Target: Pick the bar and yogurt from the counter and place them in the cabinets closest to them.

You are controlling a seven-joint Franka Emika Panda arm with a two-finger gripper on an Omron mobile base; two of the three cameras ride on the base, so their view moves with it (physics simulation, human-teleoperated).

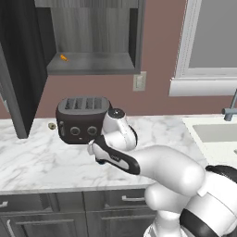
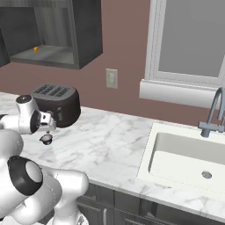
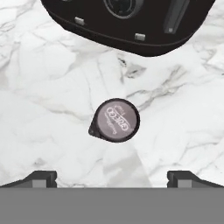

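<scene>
The yogurt (image 3: 116,120) is a tiny round dark cup with a pale printed lid. It stands on the white marble counter (image 3: 52,87) just in front of the toaster. My gripper (image 3: 112,178) hangs right above the cup, open, its two tips wide apart and nothing between them. From the right base, the yogurt (image 2: 46,139) sits directly under the gripper (image 2: 47,130). A small orange-red thing (image 1: 64,58) lies on the shelf of the open wall cabinet (image 1: 92,65); it is too small to tell whether it is the bar.
A black toaster (image 1: 83,118) stands at the wall behind the cup. A tiny greenish-yellow round thing (image 1: 52,125) lies left of it. The cabinet's open door (image 1: 16,69) hangs at the left. A sink (image 2: 189,158) with a faucet (image 2: 213,114) lies to the right.
</scene>
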